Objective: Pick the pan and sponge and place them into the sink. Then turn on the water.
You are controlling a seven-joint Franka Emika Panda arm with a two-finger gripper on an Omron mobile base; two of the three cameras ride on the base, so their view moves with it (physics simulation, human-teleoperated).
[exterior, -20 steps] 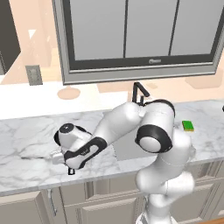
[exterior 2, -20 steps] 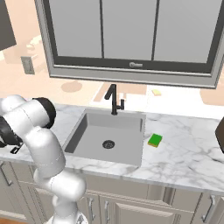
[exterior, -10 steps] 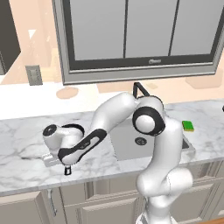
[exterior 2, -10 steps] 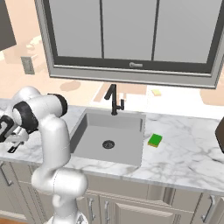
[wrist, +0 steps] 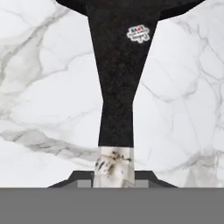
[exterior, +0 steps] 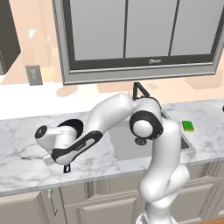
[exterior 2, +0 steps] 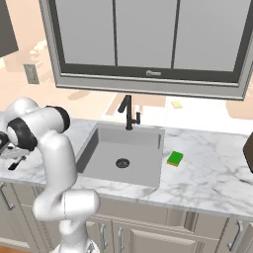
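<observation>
the gripper [wrist: 114, 177] is clamped tight on the pan [wrist: 118, 65] handle's silver end, apparently at the counter's [exterior: 26, 170] left end. next: lift and carry it right to the sink [exterior 2: 106, 141].

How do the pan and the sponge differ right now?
The pan is black with a silver-grey handle end; the sponge is bright green. The pan's handle sits between the shut jaws of the gripper, left of the sink; the sponge lies free to its right. Both rest on the marble counter.
</observation>
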